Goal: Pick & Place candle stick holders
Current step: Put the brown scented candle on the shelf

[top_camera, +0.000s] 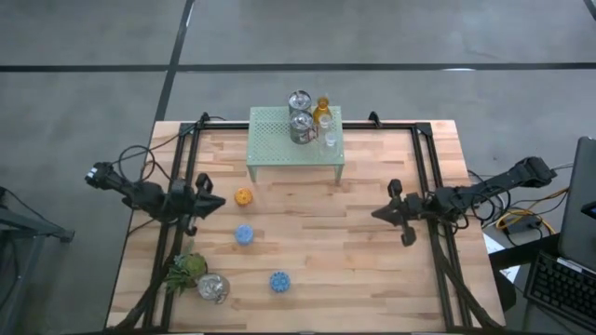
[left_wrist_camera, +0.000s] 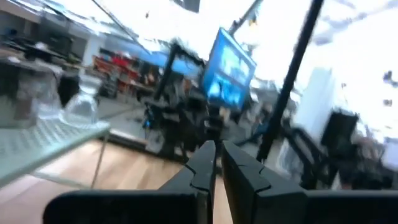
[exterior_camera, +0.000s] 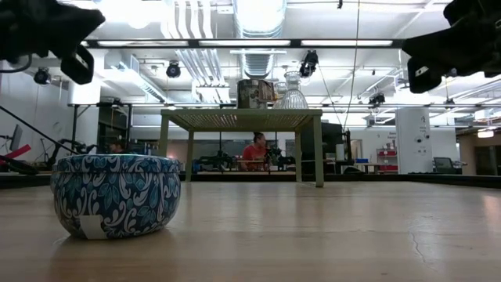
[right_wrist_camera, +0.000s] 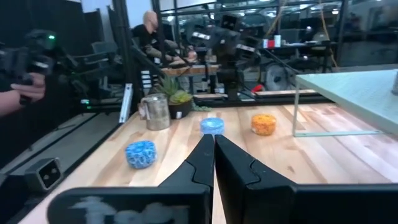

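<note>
Four holders loose on the wood, four more gathered on the pale-green mesh stand (top_camera: 279, 149) at the far middle of the table. Loose ones: orange holder (top_camera: 244, 196) just off the stand's near-left leg, blue holder (top_camera: 244, 234) a little nearer the front edge, second blue holder (top_camera: 279, 281) nearer still and slightly to the right, silvery holder (top_camera: 213, 288) touching or almost touching the leafy plant (top_camera: 186, 270) at the front-left corner. On the stand: two silvery holders (top_camera: 300, 116), an amber glass holder (top_camera: 322, 109), a clear glass holder (top_camera: 330, 140), bunched toward the right half of the top.

Deciding relation, judged from above: orange holder just beside the left gripper (top_camera: 216, 204), ahead of its tip and slightly toward the stand; first blue holder close by as well, toward the front. Left gripper fingers pressed together, gripping nothing. Right gripper (top_camera: 379, 214) well apart from every loose holder, across bare planks, fingers likewise closed and empty, pointing toward the left half. Left arm clearly nearer to all four; round shapes, so no long axis to line up on, only a need to open wide before coming down.

Butcher-block top (top_camera: 354, 270), pale and flat, black rails along both sides. Beyond the table, an open workshop with ceiling ducts and bright strip lights, benches, a person seated far behind the stand (exterior_camera: 256, 150), another person at the left in the right wrist view (right_wrist_camera: 149, 28).
</note>
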